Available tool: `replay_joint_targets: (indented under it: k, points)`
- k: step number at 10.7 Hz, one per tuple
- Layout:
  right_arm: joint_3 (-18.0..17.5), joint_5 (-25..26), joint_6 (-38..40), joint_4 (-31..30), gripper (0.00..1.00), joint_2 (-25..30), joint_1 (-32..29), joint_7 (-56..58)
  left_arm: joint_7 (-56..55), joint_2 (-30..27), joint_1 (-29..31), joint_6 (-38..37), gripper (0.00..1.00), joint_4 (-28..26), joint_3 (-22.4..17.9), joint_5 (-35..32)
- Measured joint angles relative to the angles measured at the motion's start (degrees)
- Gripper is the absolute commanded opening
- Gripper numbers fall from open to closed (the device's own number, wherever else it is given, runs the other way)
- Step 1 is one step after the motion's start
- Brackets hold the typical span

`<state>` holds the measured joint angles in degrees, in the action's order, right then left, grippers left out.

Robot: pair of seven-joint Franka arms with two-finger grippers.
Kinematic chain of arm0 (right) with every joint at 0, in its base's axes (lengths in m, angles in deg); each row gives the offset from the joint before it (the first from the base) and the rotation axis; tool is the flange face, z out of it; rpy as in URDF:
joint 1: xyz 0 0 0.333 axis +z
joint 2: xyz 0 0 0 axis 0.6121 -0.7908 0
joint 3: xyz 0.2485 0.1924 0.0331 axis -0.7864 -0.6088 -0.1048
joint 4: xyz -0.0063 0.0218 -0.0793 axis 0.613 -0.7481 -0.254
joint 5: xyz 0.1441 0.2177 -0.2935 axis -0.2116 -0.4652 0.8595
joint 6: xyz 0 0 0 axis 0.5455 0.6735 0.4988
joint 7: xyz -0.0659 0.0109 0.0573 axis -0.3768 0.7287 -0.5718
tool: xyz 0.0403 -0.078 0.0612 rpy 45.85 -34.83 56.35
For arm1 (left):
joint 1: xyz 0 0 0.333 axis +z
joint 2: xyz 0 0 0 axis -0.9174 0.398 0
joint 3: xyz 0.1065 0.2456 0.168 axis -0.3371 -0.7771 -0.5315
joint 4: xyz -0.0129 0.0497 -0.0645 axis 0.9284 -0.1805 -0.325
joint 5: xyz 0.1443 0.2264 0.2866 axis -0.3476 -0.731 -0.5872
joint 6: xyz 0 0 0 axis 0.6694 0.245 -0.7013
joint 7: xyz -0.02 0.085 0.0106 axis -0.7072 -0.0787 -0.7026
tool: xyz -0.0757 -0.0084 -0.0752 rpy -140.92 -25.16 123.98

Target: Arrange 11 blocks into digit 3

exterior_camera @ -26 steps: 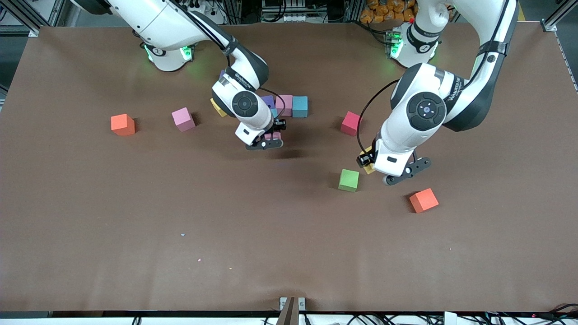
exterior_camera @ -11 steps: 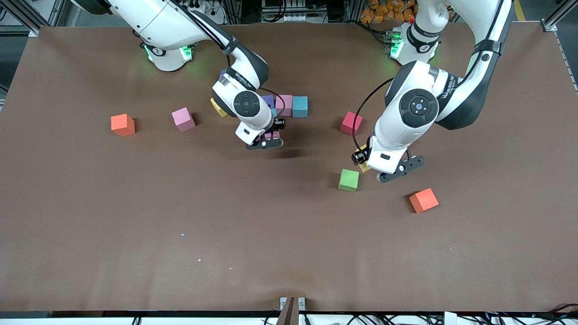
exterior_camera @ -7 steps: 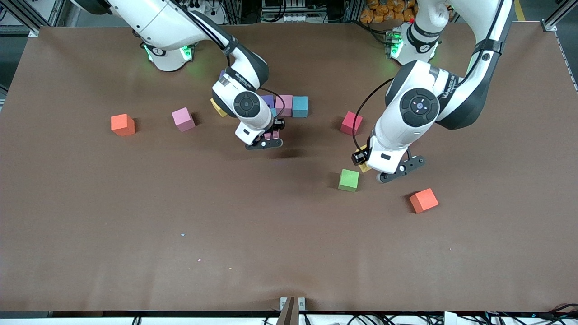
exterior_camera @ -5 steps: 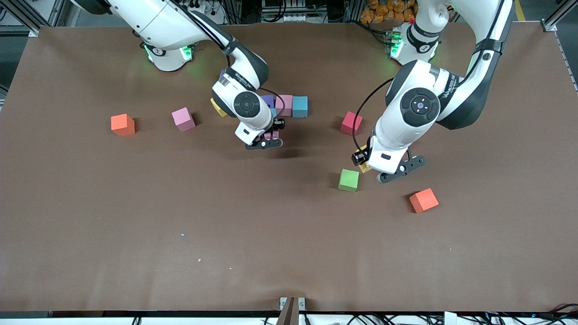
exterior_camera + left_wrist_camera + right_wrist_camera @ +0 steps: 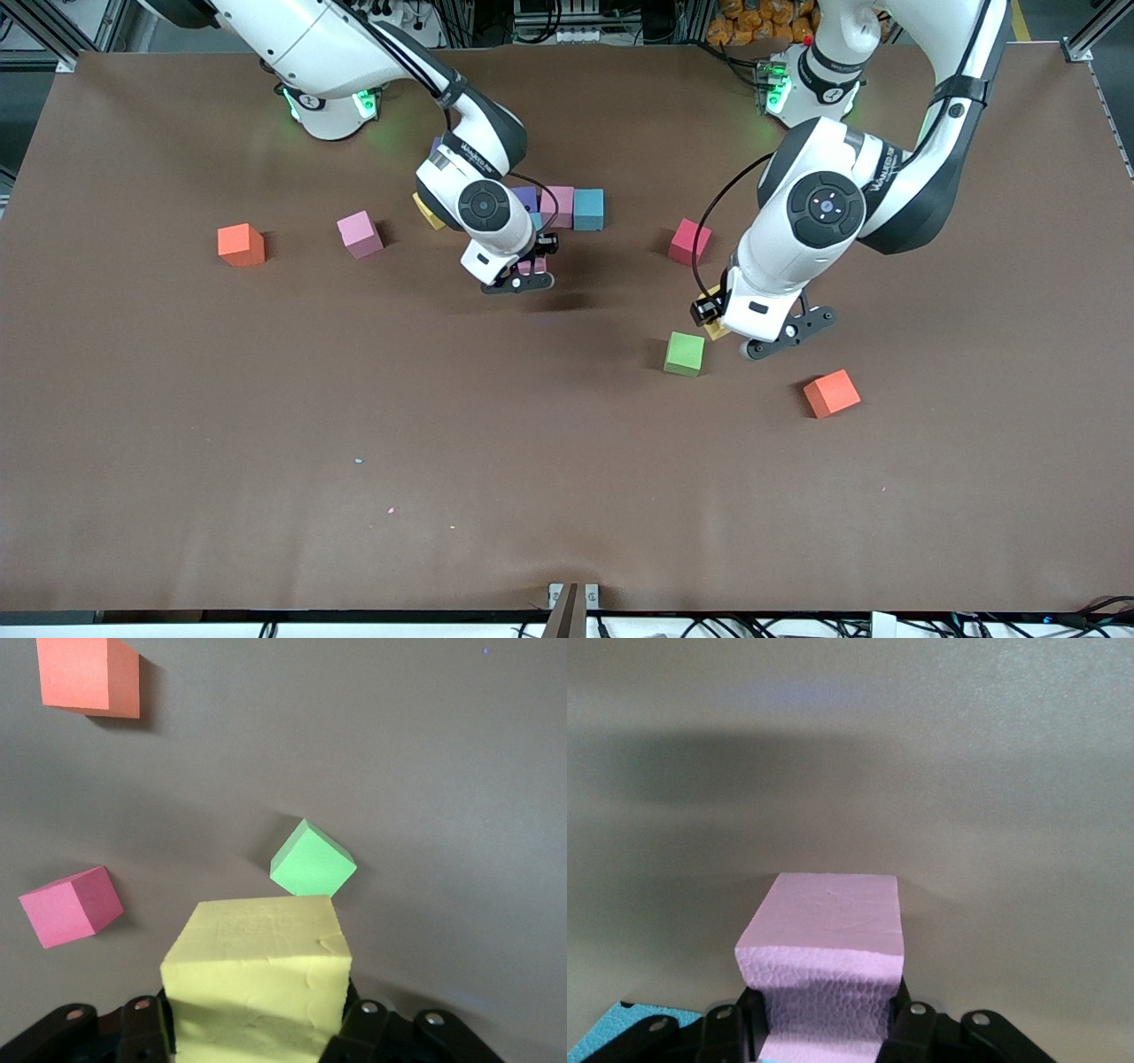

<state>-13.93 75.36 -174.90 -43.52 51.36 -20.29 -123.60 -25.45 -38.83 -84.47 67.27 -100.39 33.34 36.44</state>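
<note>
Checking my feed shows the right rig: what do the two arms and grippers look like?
Both arms have glossy white shells with black joint bands, round dark wrist caps, black cables and green-lit bases. The left gripper and right gripper have black two-finger jaws with small silver screws.

The table (image 5: 266, 425) is brown, with an orange cube (image 5: 241, 245), a green cube (image 5: 684, 354) and a pink cube (image 5: 360, 234).

High front camera faces both arms across the bench (image 5: 266, 496); wrist cameras look down closely, left sharing the green block (image 5: 685, 354) (image 5: 312, 861).
</note>
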Motion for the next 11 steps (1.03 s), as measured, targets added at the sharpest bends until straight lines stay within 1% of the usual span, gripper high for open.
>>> replay_joint_targets:
  k: [11]
  points:
    - [0.1,0.1,1.1,0.1,0.00,0.0,-0.2,0.0,0.0,0.1,0.0,0.0,0.19,0.0,0.0,0.0]
